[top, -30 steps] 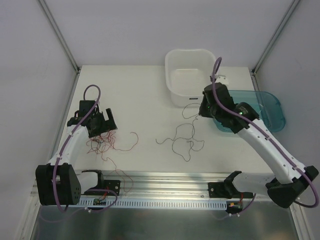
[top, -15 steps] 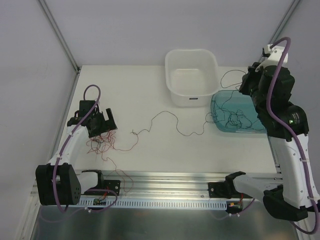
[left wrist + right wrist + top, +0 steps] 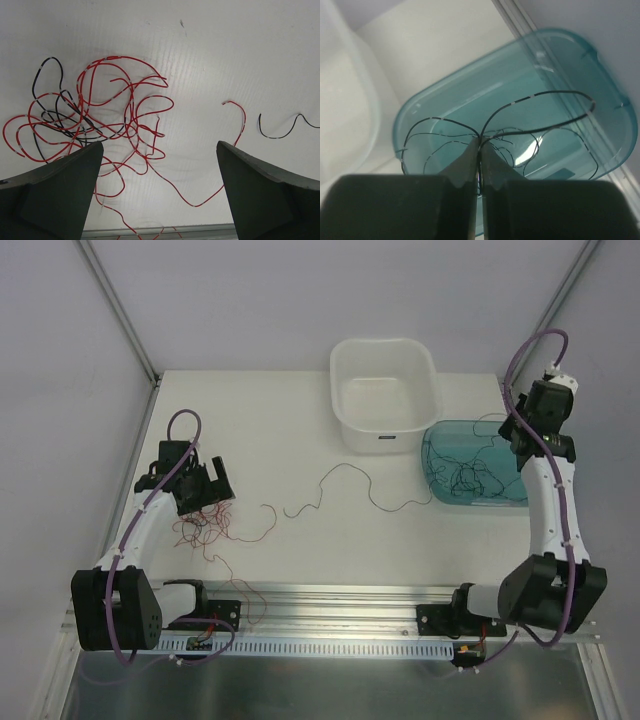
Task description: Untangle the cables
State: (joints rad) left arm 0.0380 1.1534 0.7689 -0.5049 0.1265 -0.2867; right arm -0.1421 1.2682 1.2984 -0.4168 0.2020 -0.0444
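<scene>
You have the right gripper (image 3: 480,145) pinched shut on a hair-thin black wire (image 3: 540,95) above the translucent, round-cornered teal bin (image 3: 600,75). The wire's loops pile inside the bin, and one strand trails out across the matte white table (image 3: 270,410). Your left gripper (image 3: 157,150) hovers wide open over a curly red-and-black tangle (image 3: 100,115) lying on the table.

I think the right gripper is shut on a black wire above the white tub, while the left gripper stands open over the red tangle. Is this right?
Not quite. The right gripper is shut on the black wire above the teal bin, not the white tub, as the right wrist view shows. The left gripper does stand open over the red tangle.
</scene>
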